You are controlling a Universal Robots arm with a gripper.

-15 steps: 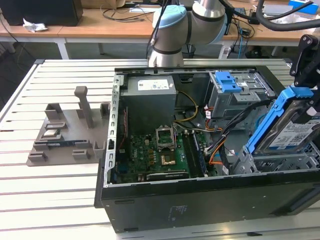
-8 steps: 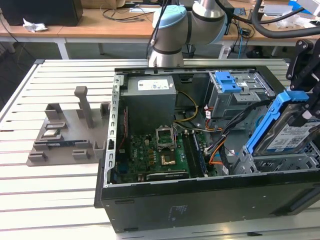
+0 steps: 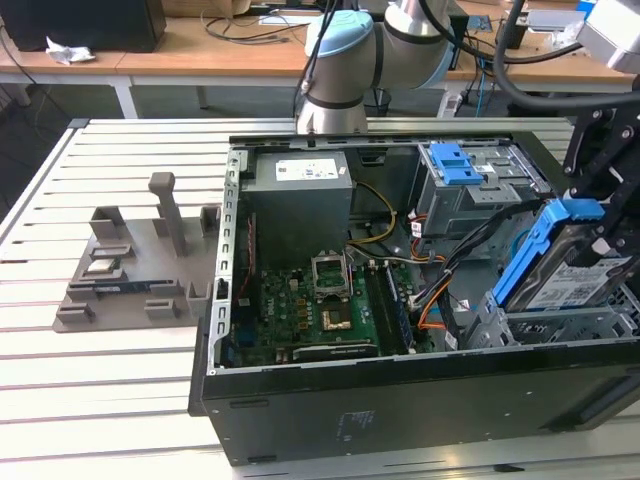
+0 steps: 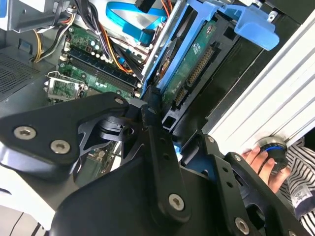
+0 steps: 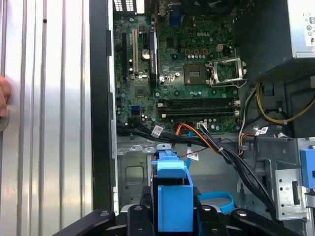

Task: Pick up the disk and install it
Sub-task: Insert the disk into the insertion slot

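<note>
Your claw (image 5: 172, 216) pinches the disk (image 3: 570, 265) by its blue carrier, tilted over the case (image 3: 400, 400) bay just below, likely for sliding in.

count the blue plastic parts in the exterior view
2: the latch on top of the drive cage at the case's far side, and the carrier round the disk, held tilted by the gripper at the exterior view's right. Others may be hidden.

disk (image 3: 572, 270) cut off at exterior view's right edge; pincer (image 5: 172, 209) fingertips hidden
</note>
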